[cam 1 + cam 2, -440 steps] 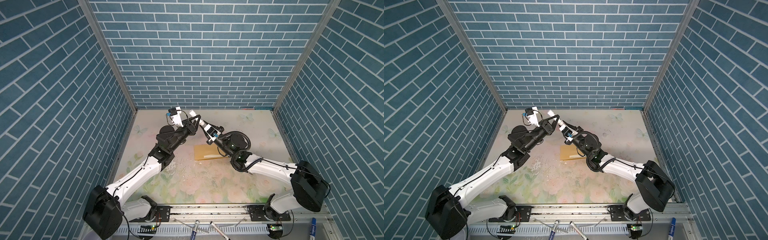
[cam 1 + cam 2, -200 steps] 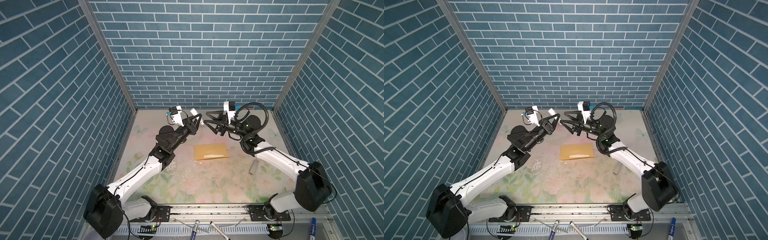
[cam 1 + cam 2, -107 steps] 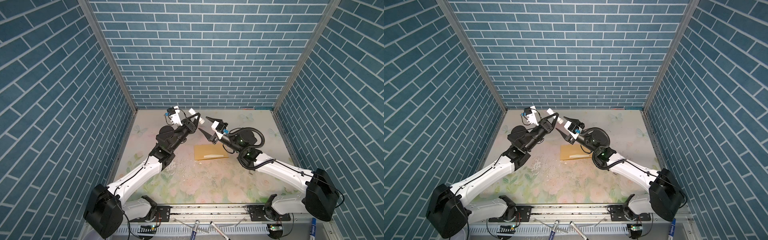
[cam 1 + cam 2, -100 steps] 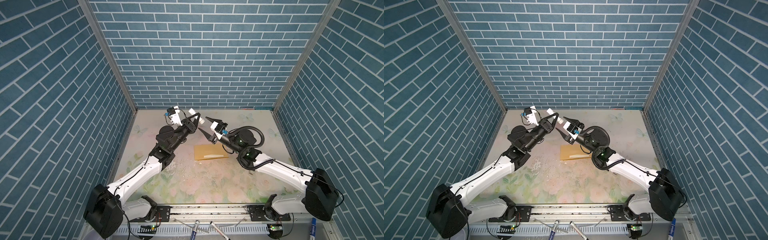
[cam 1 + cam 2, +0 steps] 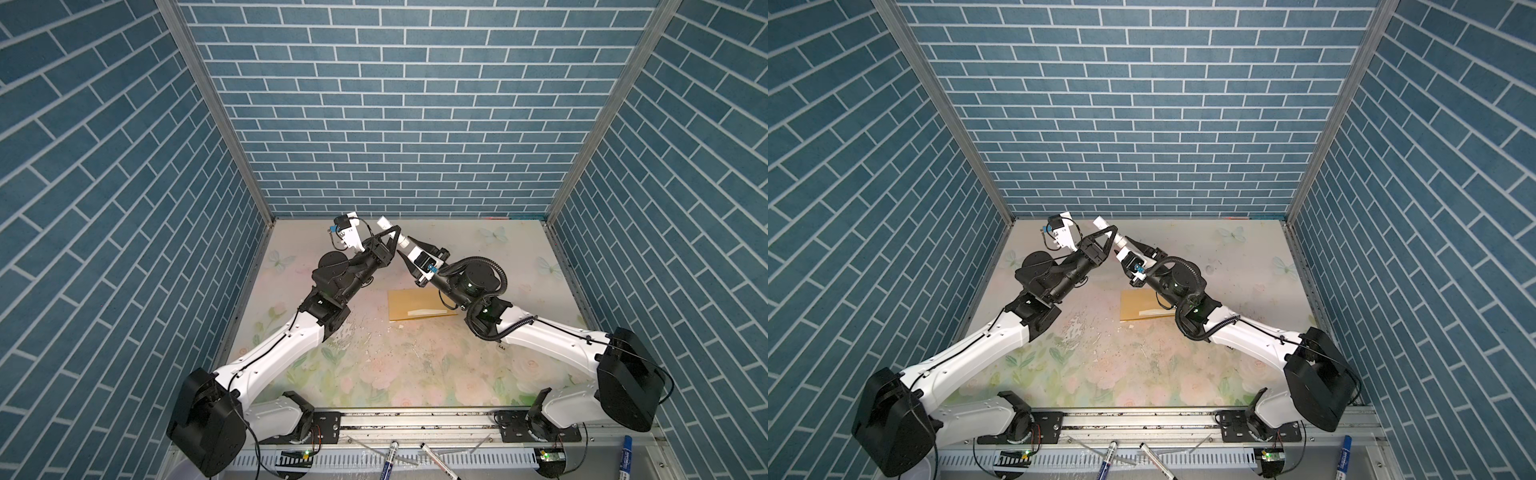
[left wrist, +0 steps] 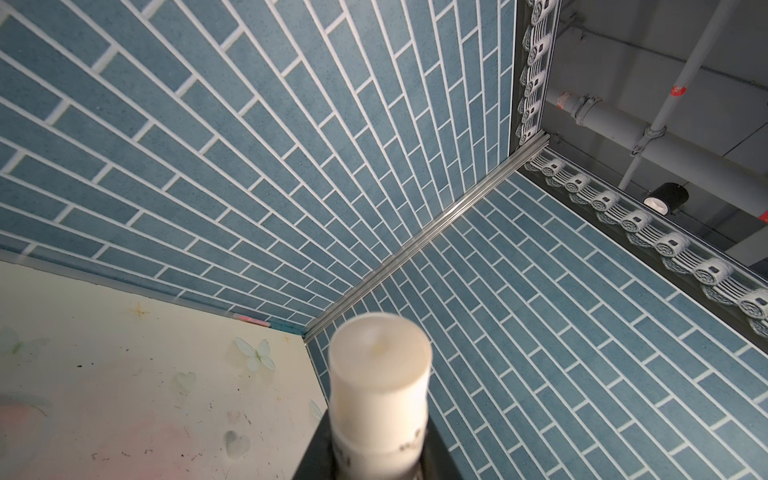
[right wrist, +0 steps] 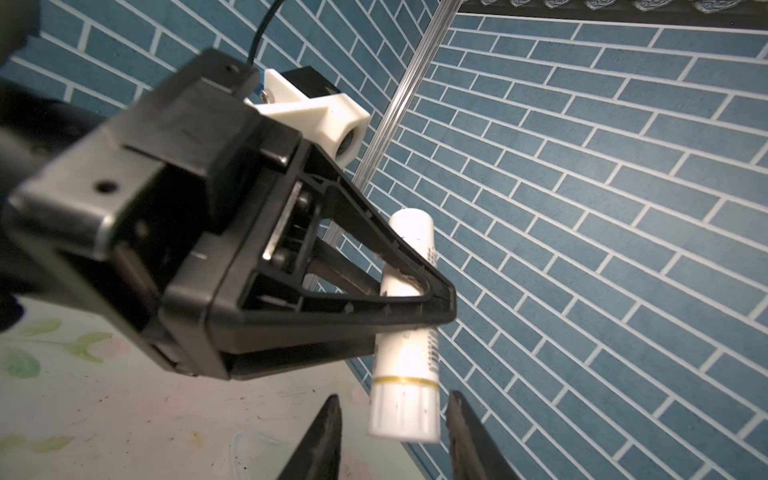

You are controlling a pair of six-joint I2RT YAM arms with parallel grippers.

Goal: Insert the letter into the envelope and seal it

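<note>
My left gripper (image 5: 392, 235) is raised over the back of the table, shut on a white glue stick (image 5: 408, 249), also seen as the glue stick (image 6: 380, 374) between its jaws. In the right wrist view the glue stick's capped end (image 7: 405, 407) sits between the fingers (image 7: 324, 436) of my right gripper (image 7: 395, 415), which is open with a gap on each side. The tan envelope (image 5: 409, 301) lies flat mid-table below both grippers, with a pale sliver along its near edge. The letter does not show as a sheet.
Blue brick walls close in the floral table (image 5: 374, 365) on three sides. Two markers (image 5: 388, 457) lie on the front rail and a blue marker (image 5: 625, 453) at the front right. The right arm's wrist covers the envelope's right end.
My right gripper has stayed close to the left gripper, and its jaws have narrowed around the glue stick's capped end. The left arm has barely moved.
</note>
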